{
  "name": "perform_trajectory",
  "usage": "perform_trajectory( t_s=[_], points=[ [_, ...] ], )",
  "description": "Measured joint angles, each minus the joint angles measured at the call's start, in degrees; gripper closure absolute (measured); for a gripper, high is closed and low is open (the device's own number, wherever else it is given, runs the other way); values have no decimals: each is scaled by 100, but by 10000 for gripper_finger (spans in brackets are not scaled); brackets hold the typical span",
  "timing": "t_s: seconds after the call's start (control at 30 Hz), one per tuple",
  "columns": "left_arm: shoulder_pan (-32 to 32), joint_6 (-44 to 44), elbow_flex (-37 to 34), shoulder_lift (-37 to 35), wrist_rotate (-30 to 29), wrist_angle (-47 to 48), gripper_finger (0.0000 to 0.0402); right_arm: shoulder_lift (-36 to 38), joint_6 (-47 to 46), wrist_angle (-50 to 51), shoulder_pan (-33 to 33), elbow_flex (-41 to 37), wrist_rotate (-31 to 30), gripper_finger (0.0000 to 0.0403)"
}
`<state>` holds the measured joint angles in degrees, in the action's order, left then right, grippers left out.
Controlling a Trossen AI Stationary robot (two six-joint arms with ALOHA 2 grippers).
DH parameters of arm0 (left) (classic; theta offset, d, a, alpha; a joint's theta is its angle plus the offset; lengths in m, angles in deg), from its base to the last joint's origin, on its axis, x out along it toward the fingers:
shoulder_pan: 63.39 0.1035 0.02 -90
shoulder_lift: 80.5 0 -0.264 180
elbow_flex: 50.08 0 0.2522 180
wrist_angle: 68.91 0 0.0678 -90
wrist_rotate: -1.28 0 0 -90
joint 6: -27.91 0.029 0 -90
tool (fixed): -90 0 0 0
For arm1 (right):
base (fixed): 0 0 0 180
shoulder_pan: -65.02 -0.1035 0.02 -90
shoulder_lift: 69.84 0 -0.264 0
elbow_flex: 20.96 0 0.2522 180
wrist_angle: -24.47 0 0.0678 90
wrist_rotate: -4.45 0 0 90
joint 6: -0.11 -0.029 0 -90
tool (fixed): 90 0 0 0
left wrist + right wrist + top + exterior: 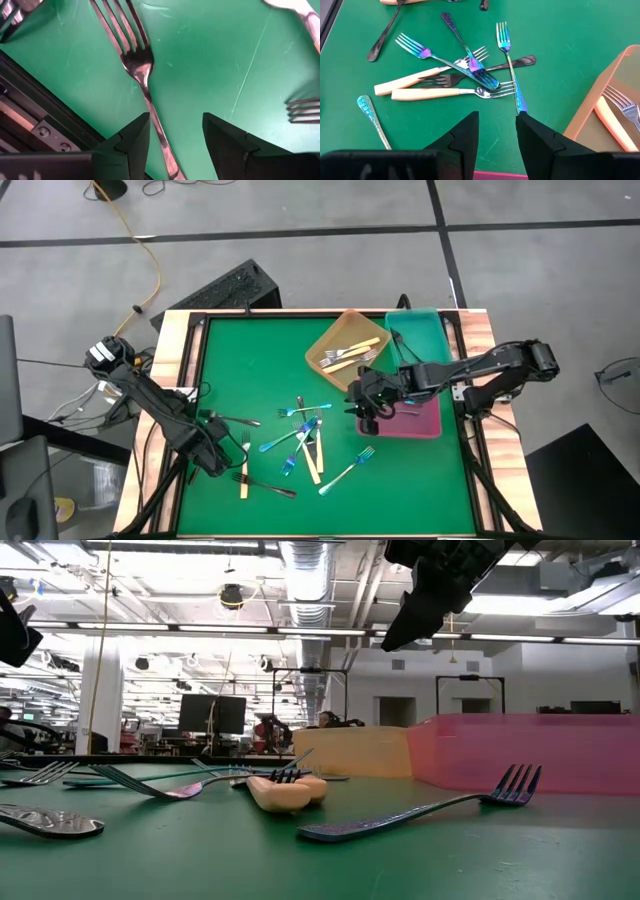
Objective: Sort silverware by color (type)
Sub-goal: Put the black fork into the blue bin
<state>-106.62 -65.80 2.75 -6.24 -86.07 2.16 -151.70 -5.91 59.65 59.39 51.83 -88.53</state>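
Observation:
Forks lie scattered on the green mat (420, 480). Cream-handled, iridescent blue and black ones are heaped in a loose pile (305, 435) (465, 75) at the middle. A black fork (135, 57) (232, 420) lies flat near the table's left edge. My left gripper (175, 125) (210, 455) points down over its handle, open, one finger on each side, touching nothing. My right gripper (497, 120) (366, 408) hangs open and empty above the mat, between the pile and the pink tray (415, 420).
An orange tray (348, 348) at the far middle holds cream-handled forks. A teal tray (420, 335) stands beside it, the pink one nearer. A blue fork (350, 470) (420, 810), a cream one (243, 470) and a black one (265, 485) lie apart. The table's black rail (30, 115) runs beside my left gripper.

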Motion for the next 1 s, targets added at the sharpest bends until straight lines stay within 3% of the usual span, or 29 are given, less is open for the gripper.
perform_trajectory(
  t_s=[0.3, 0.53, 0.77, 1.0],
  points=[
    [0, 24, -9, 0, 22, -44, 235, 0, -2, 102, 4, -2, 0, 251],
    [-78, -198, -605, 0, 341, -1144, 235, 0, -2, 106, 0, -2, 0, 251],
    [-142, -361, -704, -16, 313, -1204, 236, 0, -2, 104, 2, -2, 0, 251],
    [-142, -321, -709, -15, 311, -1223, 298, 0, -4, 82, 2, -2, 0, 251]
  ],
)
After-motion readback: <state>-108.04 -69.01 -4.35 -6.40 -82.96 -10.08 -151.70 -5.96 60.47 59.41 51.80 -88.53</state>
